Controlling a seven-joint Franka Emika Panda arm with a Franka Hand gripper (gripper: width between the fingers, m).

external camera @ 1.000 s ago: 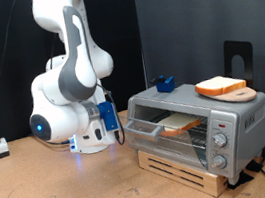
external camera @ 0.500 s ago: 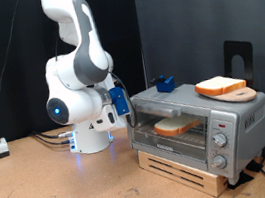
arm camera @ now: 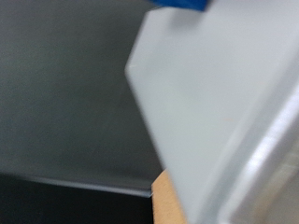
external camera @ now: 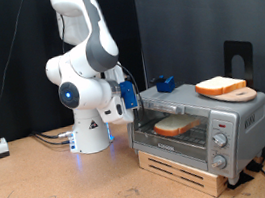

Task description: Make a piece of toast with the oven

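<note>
Hovering by the oven [external camera: 199,124] corner, the gripper [external camera: 130,95] hides its jaw state; inside, the toast [external camera: 176,125] looks light, crumbly, best pinched at the crust

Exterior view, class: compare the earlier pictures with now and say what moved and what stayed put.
The oven door swung from half open to shut over the piece of toast inside. The arm rose and the gripper moved to the oven's upper corner. The board with bread on top stayed put.

Exterior view evenly lit, sharp, dark backdrop — wrist view heavily blurred, out of focus
</note>
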